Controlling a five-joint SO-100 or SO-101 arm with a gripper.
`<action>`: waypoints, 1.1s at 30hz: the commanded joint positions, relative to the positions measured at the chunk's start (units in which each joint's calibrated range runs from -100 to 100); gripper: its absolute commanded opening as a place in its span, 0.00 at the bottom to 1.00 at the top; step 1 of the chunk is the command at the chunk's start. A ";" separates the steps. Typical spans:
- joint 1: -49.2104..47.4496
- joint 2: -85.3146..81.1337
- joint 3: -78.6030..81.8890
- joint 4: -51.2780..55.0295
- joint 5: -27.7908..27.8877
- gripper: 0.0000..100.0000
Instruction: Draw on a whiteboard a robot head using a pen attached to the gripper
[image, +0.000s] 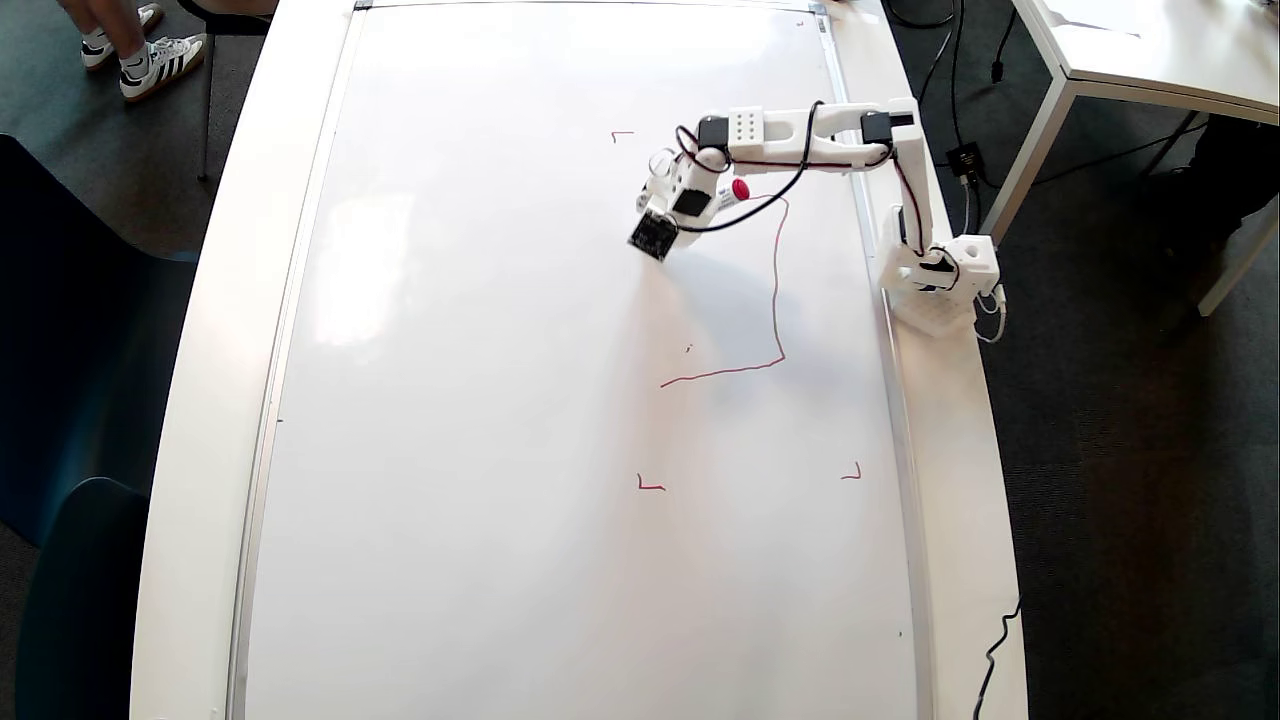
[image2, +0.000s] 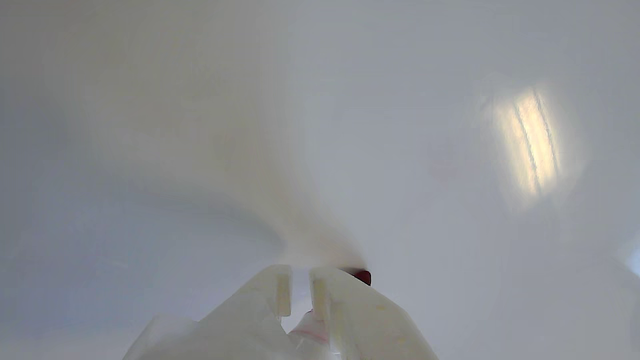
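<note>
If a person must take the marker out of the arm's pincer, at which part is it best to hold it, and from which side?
Probably at the red end of the pen, reached from the right of the overhead view. That end sticks out free beside the pincer, while the white body lies against the plastic and black cables loop close by. The tip points at the whiteboard, so it is a poor hold.

Pen (image2: 363, 276) tip behind end effector (image2: 299, 290); whiteboard (image: 500, 400) edges cropped
</note>
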 joint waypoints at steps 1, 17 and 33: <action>-4.79 0.22 -0.37 0.64 -1.72 0.01; -20.70 0.22 -0.46 -1.27 -7.83 0.01; -26.74 -0.37 -0.46 -5.36 -10.35 0.01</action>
